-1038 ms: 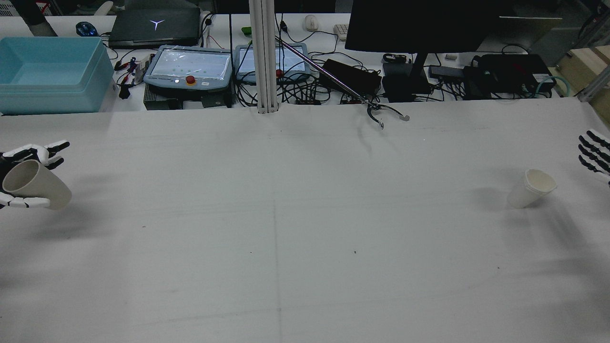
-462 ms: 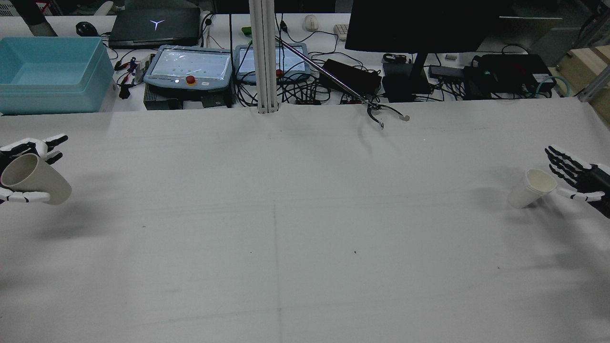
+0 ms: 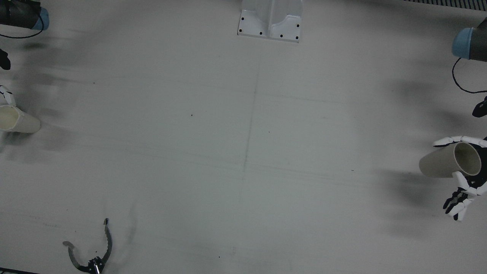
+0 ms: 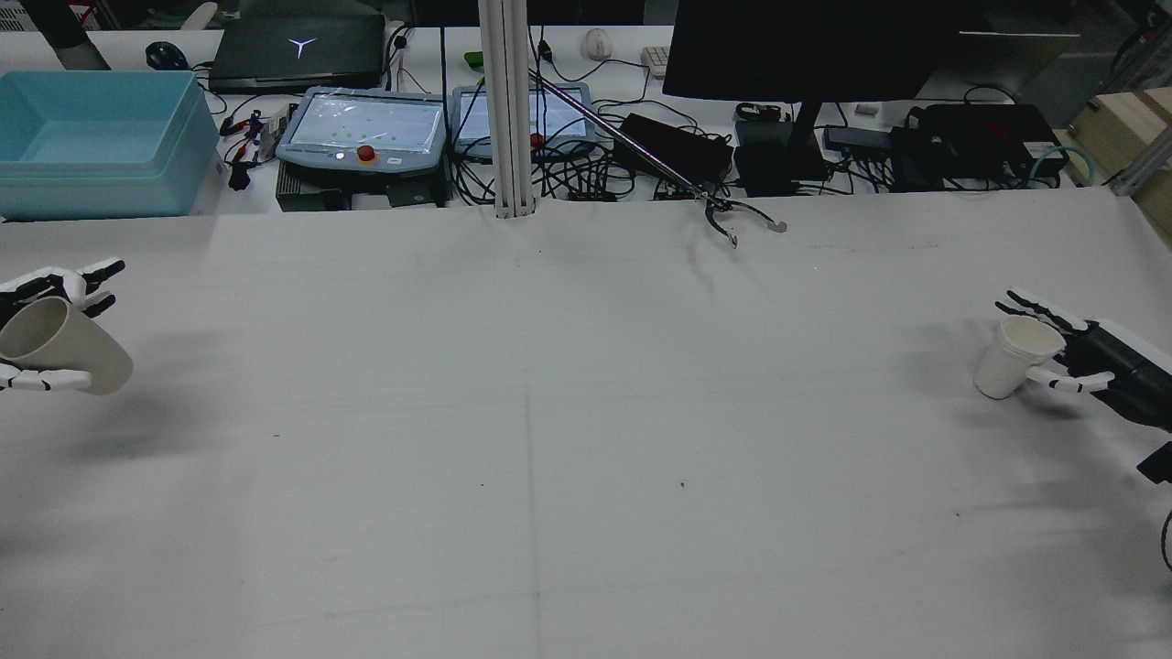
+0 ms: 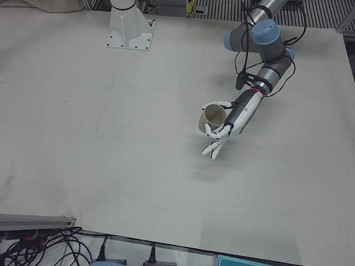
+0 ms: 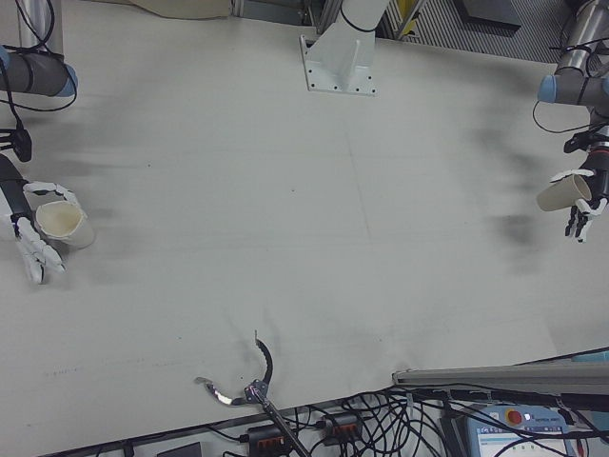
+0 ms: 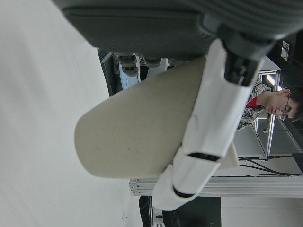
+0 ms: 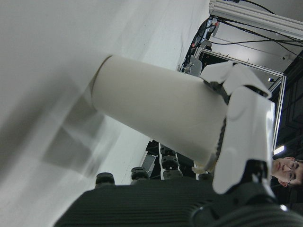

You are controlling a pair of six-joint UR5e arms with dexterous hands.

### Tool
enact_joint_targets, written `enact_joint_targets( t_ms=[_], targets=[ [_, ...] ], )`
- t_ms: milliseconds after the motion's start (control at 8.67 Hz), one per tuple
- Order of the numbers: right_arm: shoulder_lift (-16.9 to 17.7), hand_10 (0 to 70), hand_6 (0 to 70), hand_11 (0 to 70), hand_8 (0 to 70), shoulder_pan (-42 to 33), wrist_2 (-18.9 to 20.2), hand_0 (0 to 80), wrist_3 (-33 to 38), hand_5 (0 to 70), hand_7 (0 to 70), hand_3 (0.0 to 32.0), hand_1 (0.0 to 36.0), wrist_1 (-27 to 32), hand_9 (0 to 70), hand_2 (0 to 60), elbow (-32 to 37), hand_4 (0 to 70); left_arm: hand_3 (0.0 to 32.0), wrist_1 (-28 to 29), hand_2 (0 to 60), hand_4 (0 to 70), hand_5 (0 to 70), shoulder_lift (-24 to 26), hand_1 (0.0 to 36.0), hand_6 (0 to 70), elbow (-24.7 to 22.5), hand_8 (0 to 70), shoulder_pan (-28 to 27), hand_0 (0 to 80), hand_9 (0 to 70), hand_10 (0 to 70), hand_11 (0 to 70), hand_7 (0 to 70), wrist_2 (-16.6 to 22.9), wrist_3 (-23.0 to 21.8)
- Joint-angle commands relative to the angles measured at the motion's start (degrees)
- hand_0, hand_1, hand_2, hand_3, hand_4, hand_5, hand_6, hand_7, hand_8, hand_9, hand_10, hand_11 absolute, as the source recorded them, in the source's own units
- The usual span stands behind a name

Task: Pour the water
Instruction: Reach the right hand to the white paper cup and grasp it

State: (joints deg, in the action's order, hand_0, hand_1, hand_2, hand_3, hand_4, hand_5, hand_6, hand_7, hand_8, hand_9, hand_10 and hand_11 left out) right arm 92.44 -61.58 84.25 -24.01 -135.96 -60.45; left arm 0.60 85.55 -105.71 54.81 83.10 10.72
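Observation:
My left hand [image 4: 69, 279] is shut on a beige paper cup [image 4: 64, 348] and holds it tilted above the table at the rear view's left edge. The same cup shows in the front view [image 3: 443, 161], the left-front view [image 5: 212, 116] and the left hand view [image 7: 137, 132]. A white paper cup [image 4: 1012, 361] stands tilted near the right edge. My right hand [image 4: 1099, 352] wraps it, fingers behind and thumb in front. The right hand view shows a finger [image 8: 244, 127] pressed on this cup [image 8: 156, 113], its base close to the table. The right-front view shows it too [image 6: 65, 224].
A metal claw on a long rod [image 4: 732, 224] lies at the table's far edge, and shows in the front view [image 3: 91, 255]. Behind the table stand a blue bin [image 4: 101, 146], teach pendants [image 4: 362, 133] and cables. A white pedestal [image 3: 271, 21] sits between the arms.
My right hand came in from the right edge and closed around the white cup, which shifted slightly. My left hand with the beige cup barely moved.

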Motion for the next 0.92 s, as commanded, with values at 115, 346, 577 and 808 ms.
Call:
enact_joint_targets(
  t_ms=[115,346,577,808],
  targets=[
    [-0.5,0.0,18.1,0.0,4.2,2.1,-0.5,57.9,-0.6,9.3,21.8,0.0,32.4,-0.5,6.9,38.0,-0.7,4.8,0.0,1.2,60.0,20.4,70.0,-0.3,36.0,9.8,0.8,1.4,0.1,80.0,0.3,3.3,9.6,8.5,0.0,-0.3],
    [-0.5,0.1,47.8,1.1,41.3,2.2,-1.5,80.0,-0.7,19.9,70.0,0.0,36.0,-3.9,57.6,60.0,-3.1,17.6,0.0,1.3,60.0,20.2,70.0,-0.8,36.0,9.7,1.0,1.4,0.0,80.0,0.2,3.2,9.5,8.4,0.0,-1.0],
    [-0.5,18.5,63.8,30.8,67.9,2.1,-4.6,80.0,-1.0,27.3,70.0,0.0,36.0,-6.2,70.0,60.0,-8.0,17.5,0.0,0.5,60.0,20.4,70.0,0.6,36.0,9.8,0.7,1.5,-0.4,80.0,0.3,3.3,9.6,8.6,0.0,-0.3],
    [-2.2,11.5,60.1,21.2,59.9,-0.9,-4.9,80.0,-1.6,26.9,70.0,0.0,36.0,-16.8,70.0,60.0,-17.9,18.3,0.0,-6.3,60.0,22.7,70.0,8.9,36.0,10.8,0.7,1.3,-2.4,80.0,0.5,3.3,9.6,9.7,0.3,-0.1]
  ],
)
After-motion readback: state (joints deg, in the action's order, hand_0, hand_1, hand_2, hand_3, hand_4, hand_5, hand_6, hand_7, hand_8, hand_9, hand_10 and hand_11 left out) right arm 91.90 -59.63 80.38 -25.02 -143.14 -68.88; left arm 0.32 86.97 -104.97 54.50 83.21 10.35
